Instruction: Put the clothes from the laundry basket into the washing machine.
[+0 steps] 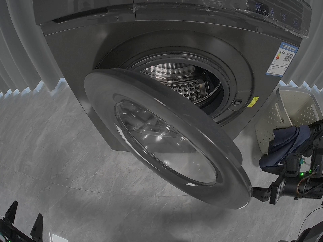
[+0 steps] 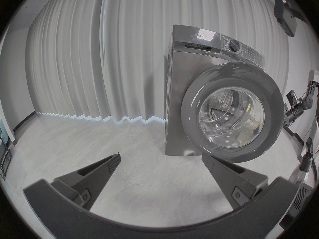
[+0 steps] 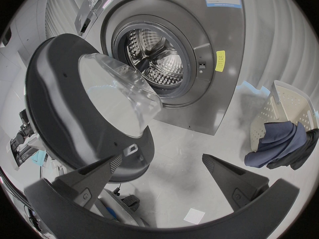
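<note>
The grey washing machine stands with its round door swung wide and the steel drum bare inside. To its right on the floor is a white laundry basket with a blue garment draped over its rim and a dark one beside it. My right gripper hangs open and holds nothing, close to the door's lower outer edge, left of the basket. In the right wrist view the open right gripper has the door edge by one finger. My left gripper is open and low at the near left, far from the machine.
Pleated white curtains run behind the machine. Grey tiled floor spreads wide to the left of the door. A small white tile or paper lies on the floor near the right gripper.
</note>
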